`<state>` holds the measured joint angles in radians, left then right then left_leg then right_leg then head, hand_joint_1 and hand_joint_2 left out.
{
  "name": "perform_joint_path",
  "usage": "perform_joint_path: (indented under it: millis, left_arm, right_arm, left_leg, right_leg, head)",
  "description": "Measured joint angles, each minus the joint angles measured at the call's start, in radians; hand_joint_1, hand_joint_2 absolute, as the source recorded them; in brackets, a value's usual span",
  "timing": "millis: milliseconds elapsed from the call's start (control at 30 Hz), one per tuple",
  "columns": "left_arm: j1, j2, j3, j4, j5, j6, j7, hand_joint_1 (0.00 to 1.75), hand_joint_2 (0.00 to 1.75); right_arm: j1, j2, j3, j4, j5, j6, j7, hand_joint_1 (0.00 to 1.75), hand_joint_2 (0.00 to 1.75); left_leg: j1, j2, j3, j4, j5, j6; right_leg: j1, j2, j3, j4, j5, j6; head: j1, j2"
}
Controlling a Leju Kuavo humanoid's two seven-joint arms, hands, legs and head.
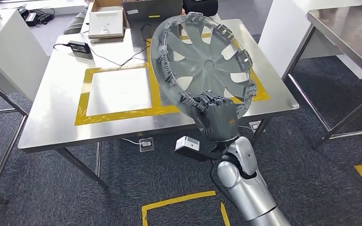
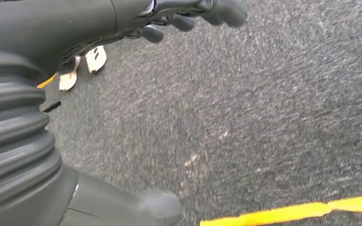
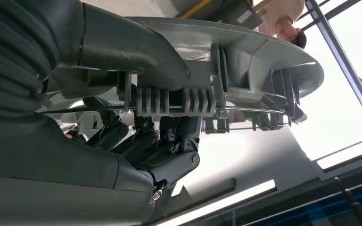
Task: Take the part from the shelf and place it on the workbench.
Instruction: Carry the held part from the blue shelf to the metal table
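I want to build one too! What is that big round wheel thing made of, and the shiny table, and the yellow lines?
The wheel cover looks like grey moulded plastic, matte: broad spokes and small ribbed clips around its rim. The workbench looks like brushed metal, probably stainless steel, since it reflects light softly. The yellow lines seem to be glossy adhesive tape with wrinkled edges. The right hand holds the cover by its rim.

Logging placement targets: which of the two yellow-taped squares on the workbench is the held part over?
The right-hand square, mostly hidden behind the hubcap gripped by the right hand. The left-hand square lies fully exposed.
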<state>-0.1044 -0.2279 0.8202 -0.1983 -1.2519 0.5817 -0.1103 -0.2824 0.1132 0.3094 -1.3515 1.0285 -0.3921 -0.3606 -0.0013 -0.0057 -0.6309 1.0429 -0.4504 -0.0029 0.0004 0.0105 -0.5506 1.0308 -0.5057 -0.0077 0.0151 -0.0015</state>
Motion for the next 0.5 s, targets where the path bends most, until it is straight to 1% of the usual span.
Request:
perform_joint_path:
  millis: [33,67,100,133,167,233,267,300,333,367,400,433,467,500]
  left_arm:
    - [0.0,0.0,0.0,0.0,-0.001,0.0,0.0,0.0,1.75]
    - [0.0,0.0,0.0,0.0,-0.002,-0.001,0.0,0.0,1.75]
    - [0.0,0.0,0.0,0.0,-0.003,-0.001,-0.001,0.0,1.75]
    - [-0.001,-0.001,0.0,0.0,-0.004,-0.001,-0.001,0.0,1.75]
    - [-0.002,-0.001,0.0,0.0,-0.004,-0.001,-0.001,0.0,1.75]
    - [-0.003,-0.002,0.0,0.0,-0.004,-0.001,-0.003,0.0,1.75]
    - [-0.002,-0.002,0.0,0.0,-0.004,-0.001,-0.003,0.0,1.75]
    - [-0.001,-0.002,0.0,0.0,-0.004,-0.002,-0.004,0.0,1.75]
    - [0.0,-0.002,0.0,0.0,-0.004,-0.002,-0.004,0.0,1.75]
    - [0.0,-0.002,0.0,0.0,-0.004,-0.003,-0.004,0.0,1.75]
    - [-0.001,-0.003,0.0,0.0,-0.004,-0.003,-0.004,0.0,1.75]
    - [-0.002,-0.003,0.0,0.0,-0.004,-0.003,-0.003,0.0,1.75]
    - [-0.003,-0.004,0.0,0.0,-0.004,-0.003,-0.002,0.0,1.75]
    - [-0.003,-0.004,0.0,0.0,-0.004,-0.003,-0.001,0.0,1.75]
  right_arm:
    - [0.0,0.0,0.0,-0.002,0.001,0.0,0.002,1.75,1.75]
    - [0.001,0.0,0.0,-0.004,0.003,0.0,0.004,1.75,1.75]
    - [0.001,-0.001,0.0,-0.006,0.003,0.0,0.005,1.75,1.75]
    - [0.001,-0.001,0.0,-0.007,0.004,0.001,0.006,1.75,1.75]
    - [0.0,-0.001,0.0,-0.008,0.004,0.001,0.005,1.75,1.75]
    - [0.002,-0.002,0.0,-0.009,0.006,0.0,0.005,1.75,1.75]
    - [0.003,-0.004,0.0,-0.009,0.006,0.0,0.005,1.75,1.75]
    - [0.004,-0.005,0.0,-0.009,0.006,0.001,0.006,1.75,1.75]
    - [0.005,-0.006,0.0,-0.009,0.006,0.001,0.007,1.75,1.75]
    - [0.005,-0.007,0.0,-0.009,0.006,0.001,0.007,1.75,1.75]
    - [0.004,-0.008,0.0,-0.009,0.006,0.002,0.007,1.75,1.75]
    - [0.003,-0.008,0.0,-0.009,0.006,0.002,0.007,1.75,1.75]
    - [0.0,-0.008,0.0,-0.009,0.007,0.003,0.007,1.75,1.75]
    - [-0.002,-0.009,0.001,-0.008,0.007,0.004,0.007,1.75,1.75]
  left_leg:
    - [0.0,0.0,0.006,-0.006,-0.004,0.005]
    - [0.002,0.0,0.011,-0.009,0.002,0.011]
    - [0.005,0.0,0.018,-0.011,0.001,0.017]
    - [0.007,0.0,0.025,-0.013,-0.001,0.022]
    - [0.008,0.0,0.03,-0.014,-0.004,0.026]
    - [0.008,-0.001,0.037,-0.013,-0.013,0.031]
    - [0.008,-0.001,0.042,-0.013,-0.019,0.031]
    - [0.008,-0.001,0.048,-0.012,-0.025,0.031]
    - [0.008,-0.002,0.055,-0.012,-0.031,0.029]
    - [0.008,-0.003,0.064,-0.011,-0.039,0.026]
    - [0.008,-0.003,0.072,-0.011,-0.046,0.023]
    - [0.008,-0.004,0.079,-0.01,-0.053,0.018]
    - [0.007,-0.003,0.083,-0.011,-0.058,0.013]
    - [0.006,-0.003,0.085,-0.008,-0.06,0.006]
  right_leg:
    - [0.001,0.001,0.001,0.002,-0.001,0.006]
    - [0.001,0.0,0.002,0.007,-0.004,0.012]
    - [0.0,-0.001,-0.003,0.024,-0.008,0.017]
    - [-0.001,-0.002,-0.019,0.053,-0.021,0.023]
    - [-0.003,-0.003,-0.048,0.103,-0.041,0.029]
    - [-0.006,-0.004,-0.129,0.228,-0.086,0.038]
    - [-0.008,-0.005,-0.163,0.27,-0.095,0.042]
    - [-0.009,-0.005,-0.182,0.279,-0.084,0.043]
    - [-0.01,-0.005,-0.183,0.253,-0.055,0.043]
    - [-0.01,-0.006,-0.165,0.191,-0.007,0.041]
    - [-0.01,-0.007,-0.141,0.122,0.037,0.038]
    - [-0.007,-0.008,-0.12,0.061,0.059,0.033]
    - [-0.004,-0.009,-0.103,0.02,0.072,0.027]
    - [-0.002,-0.009,-0.097,0.006,0.068,0.018]
  head:
    - [0.0,0.0]
    - [0.0,0.0]
    - [0.001,0.0]
    - [0.003,0.0]
    - [0.004,0.0]
    - [0.005,0.0]
    - [0.005,0.0]
    - [0.006,0.0]
    - [0.006,0.0]
    - [0.006,0.0]
    - [0.005,0.0]
    - [0.006,0.0]
    - [0.006,0.0]
    - [0.006,0.0]
